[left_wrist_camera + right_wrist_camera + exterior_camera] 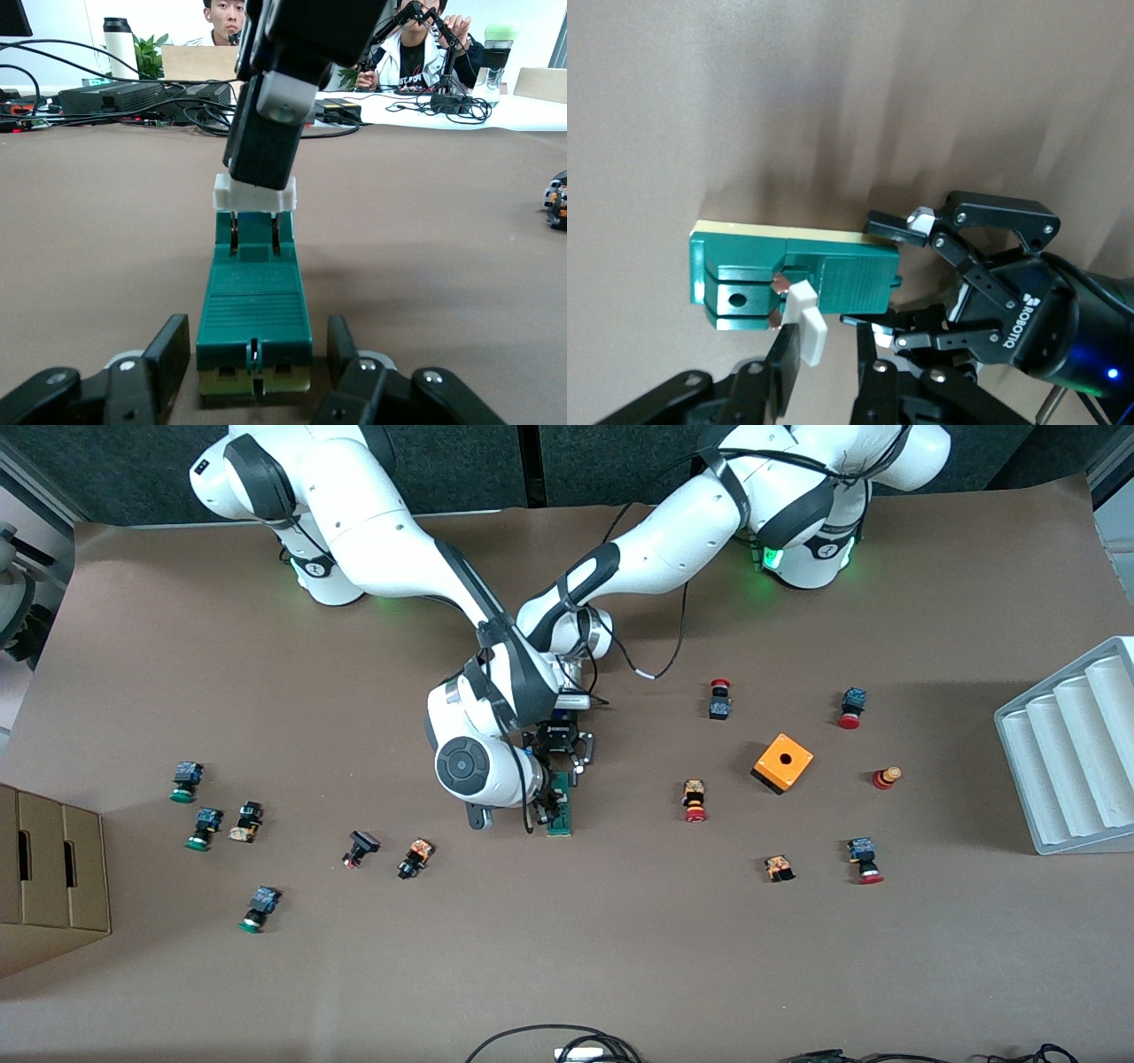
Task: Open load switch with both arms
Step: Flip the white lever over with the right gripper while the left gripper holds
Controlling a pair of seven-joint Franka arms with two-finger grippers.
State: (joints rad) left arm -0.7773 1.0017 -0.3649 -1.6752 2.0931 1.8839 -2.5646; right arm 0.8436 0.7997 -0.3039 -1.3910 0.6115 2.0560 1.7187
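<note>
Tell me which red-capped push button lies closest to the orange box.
The red button beside the orange box, toward the load switch. The other red ones lie around the box too, some about as close.

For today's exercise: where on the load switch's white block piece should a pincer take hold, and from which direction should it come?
Best grip: the white block piece by its two flat faces, coming from above, since it stands up out of the green load switch. The right pincer is part open around it that way. The left pincer straddles the body's long sides at the end away from the block, ready to steady it on the table.

dark-green load switch (254,305), white block (254,194), orange cube box (783,763)
</note>
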